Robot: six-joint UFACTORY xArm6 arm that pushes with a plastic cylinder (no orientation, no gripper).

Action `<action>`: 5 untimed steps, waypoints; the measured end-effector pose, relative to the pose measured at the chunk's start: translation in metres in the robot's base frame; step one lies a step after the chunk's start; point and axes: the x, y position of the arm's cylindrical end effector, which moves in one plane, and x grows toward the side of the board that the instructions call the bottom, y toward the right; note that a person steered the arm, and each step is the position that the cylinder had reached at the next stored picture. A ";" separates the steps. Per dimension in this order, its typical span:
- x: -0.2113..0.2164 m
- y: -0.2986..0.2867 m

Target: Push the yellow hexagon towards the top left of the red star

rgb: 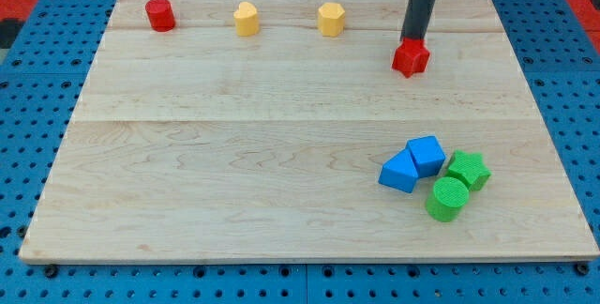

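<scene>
The yellow hexagon (pixel 330 19) sits near the view's top, a little right of the middle. The red star (pixel 411 58) lies to its right and slightly lower. My rod comes down from the view's top and my tip (pixel 412 41) rests against the upper edge of the red star. The tip is well to the right of the yellow hexagon, with a clear gap between them.
A yellow heart-like block (pixel 247 19) and a red cylinder (pixel 160 13) stand along the top left. At the lower right cluster a blue cube (pixel 427 155), a blue wedge (pixel 399 172), a green star (pixel 467 169) and a green cylinder (pixel 447 199). The wooden board (pixel 234 154) ends at blue pegboard.
</scene>
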 end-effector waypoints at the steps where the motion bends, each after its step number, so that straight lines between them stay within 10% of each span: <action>1: 0.031 -0.019; 3: 0.104 0.002; 5: 0.056 0.083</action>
